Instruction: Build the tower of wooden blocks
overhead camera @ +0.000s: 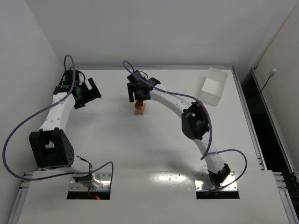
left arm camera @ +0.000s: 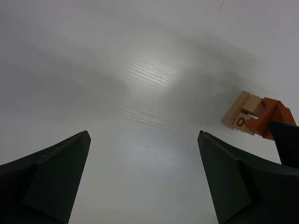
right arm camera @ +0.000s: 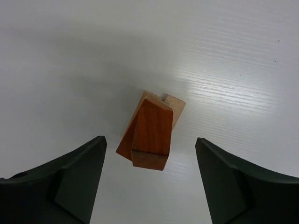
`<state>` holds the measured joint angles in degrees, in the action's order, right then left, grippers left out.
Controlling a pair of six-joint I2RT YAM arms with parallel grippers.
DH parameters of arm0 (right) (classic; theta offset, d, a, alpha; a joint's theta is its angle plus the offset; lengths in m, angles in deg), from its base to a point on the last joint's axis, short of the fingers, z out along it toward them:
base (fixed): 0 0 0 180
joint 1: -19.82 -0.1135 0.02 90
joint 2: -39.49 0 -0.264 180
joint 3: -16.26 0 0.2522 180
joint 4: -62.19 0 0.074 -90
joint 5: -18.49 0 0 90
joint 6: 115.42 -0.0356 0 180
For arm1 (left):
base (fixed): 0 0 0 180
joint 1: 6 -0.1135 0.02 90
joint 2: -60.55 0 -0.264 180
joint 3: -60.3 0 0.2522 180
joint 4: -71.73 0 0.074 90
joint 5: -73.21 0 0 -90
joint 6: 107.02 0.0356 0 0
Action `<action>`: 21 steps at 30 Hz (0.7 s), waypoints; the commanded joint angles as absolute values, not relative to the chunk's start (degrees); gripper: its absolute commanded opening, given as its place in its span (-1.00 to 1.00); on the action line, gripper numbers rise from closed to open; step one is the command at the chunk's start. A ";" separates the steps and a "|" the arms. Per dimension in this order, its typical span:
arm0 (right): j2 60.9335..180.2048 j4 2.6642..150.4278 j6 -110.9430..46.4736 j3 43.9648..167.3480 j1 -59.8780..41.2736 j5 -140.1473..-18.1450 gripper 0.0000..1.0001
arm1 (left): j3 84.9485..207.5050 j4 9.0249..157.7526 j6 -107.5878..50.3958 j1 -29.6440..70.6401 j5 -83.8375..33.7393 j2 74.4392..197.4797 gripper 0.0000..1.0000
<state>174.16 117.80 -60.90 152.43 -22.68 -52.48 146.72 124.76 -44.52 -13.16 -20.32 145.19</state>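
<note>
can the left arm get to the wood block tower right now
Probably not cleanly. The table between the left pincer and the wood block tower is bare, but the right pincer hangs right over the tower, open, a finger on each side, so the left would likely bump it.

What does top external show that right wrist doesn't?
Top external only: both arms, the left pincer open, off to the left, and a white box toward the far right. Right wrist only: the right pincer open, its fingers clear of the reddish top block on either side. Both: the wood block tower standing on the white table.
</note>
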 commanded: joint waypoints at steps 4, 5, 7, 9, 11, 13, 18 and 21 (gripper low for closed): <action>173.26 115.15 -59.61 153.16 -22.54 -54.45 0.61 | 147.53 123.37 -45.14 -12.77 -21.01 145.37 1.00; 173.26 114.54 -59.00 153.16 -22.54 -55.06 0.64 | 147.53 123.37 -45.14 -12.77 -21.01 145.37 1.00; 171.77 114.01 -58.47 153.16 -22.54 -56.11 0.64 | 146.93 123.37 -45.14 -12.77 -21.01 144.85 1.00; 170.19 112.96 -56.98 153.16 -22.01 -57.26 0.68 | 146.92 122.85 -44.53 -12.25 -20.48 144.84 1.00; 165.98 111.55 -53.38 151.49 -21.40 -59.38 0.74 | 145.78 122.85 -42.34 -11.19 -21.61 143.53 1.00; 160.38 109.89 -48.84 148.96 -20.79 -60.59 0.74 | 144.73 122.85 -39.27 -10.40 -22.58 142.39 1.00; 145.25 105.93 -40.20 136.31 -16.66 -59.21 0.74 | 139.54 121.01 -33.99 -8.64 -25.84 140.18 1.00; 133.76 102.77 -33.17 118.08 -11.30 -59.02 0.74 | 138.83 119.69 -32.75 -8.64 -25.06 140.18 1.00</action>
